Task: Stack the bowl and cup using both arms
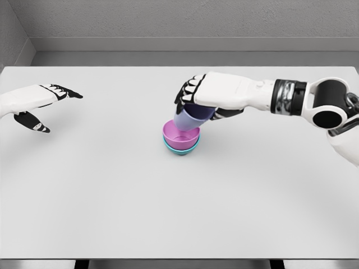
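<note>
Pink bowl (pixel 180 134) already sits in the teal bowl (pixel 181 148); right robot hand (pixel 197 98) grasps the tilted cup (pixel 192 118) just above, not yet released; left robot hand (pixel 42 103) hangs released

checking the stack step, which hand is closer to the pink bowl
Right. The right hand is just above the pink bowl, gripping the purple cup tilted into it. The left hand is open, far off at the table's left edge.
</note>
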